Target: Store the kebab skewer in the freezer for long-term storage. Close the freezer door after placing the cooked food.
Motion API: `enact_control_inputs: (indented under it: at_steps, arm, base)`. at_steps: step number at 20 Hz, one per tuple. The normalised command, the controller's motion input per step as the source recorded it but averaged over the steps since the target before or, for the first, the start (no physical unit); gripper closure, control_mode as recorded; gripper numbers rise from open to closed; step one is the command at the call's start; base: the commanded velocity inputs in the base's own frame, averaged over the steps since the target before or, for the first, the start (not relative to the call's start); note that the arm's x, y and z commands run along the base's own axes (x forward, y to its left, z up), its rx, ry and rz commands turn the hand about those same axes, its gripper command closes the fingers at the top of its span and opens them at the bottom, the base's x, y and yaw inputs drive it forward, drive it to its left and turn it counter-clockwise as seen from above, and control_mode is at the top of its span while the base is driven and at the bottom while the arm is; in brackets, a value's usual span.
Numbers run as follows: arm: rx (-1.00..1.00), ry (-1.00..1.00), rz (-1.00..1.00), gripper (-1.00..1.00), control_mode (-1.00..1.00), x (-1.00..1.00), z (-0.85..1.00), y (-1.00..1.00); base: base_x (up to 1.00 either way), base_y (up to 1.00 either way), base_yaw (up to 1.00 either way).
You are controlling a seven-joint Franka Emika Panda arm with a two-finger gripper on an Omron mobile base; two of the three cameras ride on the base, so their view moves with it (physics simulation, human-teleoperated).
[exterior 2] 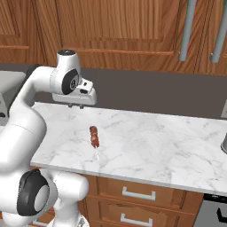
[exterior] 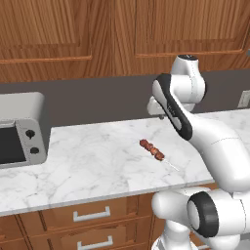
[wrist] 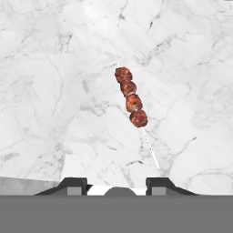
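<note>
The kebab skewer (exterior: 153,150) (exterior 2: 94,136) lies flat on the white marble counter (exterior: 88,161), a thin pale stick with several reddish-brown meat chunks, its bare end toward the counter's front edge. In the hand view the kebab skewer (wrist: 131,97) lies straight ahead of my gripper (wrist: 117,184). The two dark fingertips (wrist: 75,184) stand wide apart with nothing between them. The gripper (exterior 2: 76,105) hangs above the counter, on the front side of the skewer and well clear of it. The freezer and the freezer door are out of view.
A grey toaster oven (exterior: 22,129) stands at the counter's left end. Wooden wall cabinets (exterior: 122,29) hang above, with two long grey handles (exterior 2: 188,26) at the right. Drawers (exterior: 93,215) sit below the counter. A dark object (exterior 2: 224,144) stands at the far right.
</note>
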Motion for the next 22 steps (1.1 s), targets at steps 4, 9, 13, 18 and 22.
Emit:
enact_control_inputs:
  at_steps: [4, 9, 13, 18, 22]
  arm:
    - [-0.02, 0.02, -0.01, -1.0, -1.0, 0.0, -0.21, -0.14]
    - [-0.07, 0.05, 0.0, -1.0, -1.0, 0.0, -0.5, -0.07]
    - [-0.1, 0.01, 0.0, -1.0, -1.0, 0.02, -0.51, -0.02]
    - [-0.08, 0.0, 0.01, -1.0, -1.0, 0.22, -0.65, -0.11]
    - [-0.05, 0.0, 0.03, -1.0, -1.0, 0.22, -0.65, -0.08]
  base:
    - [0.0, 0.0, 0.0]
    - [0.0, 0.0, 0.0]
    - [0.0, 0.0, 0.0]
    - [0.0, 0.0, 0.0]
    - [0.0, 0.0, 0.0]
